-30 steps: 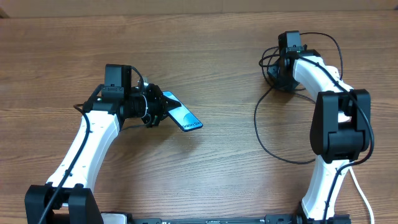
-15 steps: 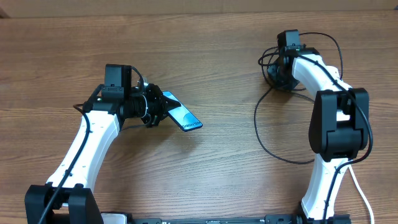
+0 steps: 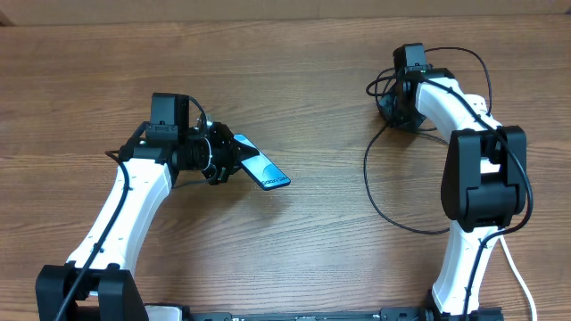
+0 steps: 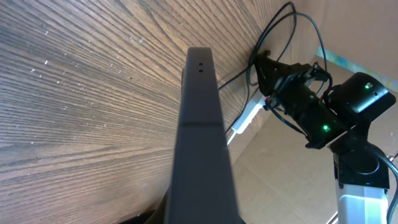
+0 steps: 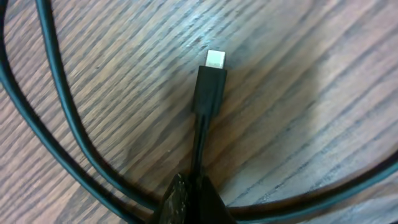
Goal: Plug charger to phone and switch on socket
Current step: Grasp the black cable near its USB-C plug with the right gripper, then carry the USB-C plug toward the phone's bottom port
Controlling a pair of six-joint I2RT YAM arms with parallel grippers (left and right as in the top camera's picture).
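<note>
Bright, even light. Pale glare sheens the worktop (image 5: 264, 37) beyond the right fingers (image 5: 193, 202) (blurred, dark); the phone (image 4: 202, 143) edge is soft.

Robot lab, workbench view: you face a wood-grain table (image 3: 294, 259) with a white-and-black left arm (image 3: 134, 192) and right arm (image 3: 486, 178) rising from its near edge. Plain cardboard-brown panels (image 4: 273, 177) (visible from the left wrist camera) stand beyond the table's edge; cables trail along the arms.

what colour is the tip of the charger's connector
Silvery white tip on the black charger; right wrist view shows it best.
</note>
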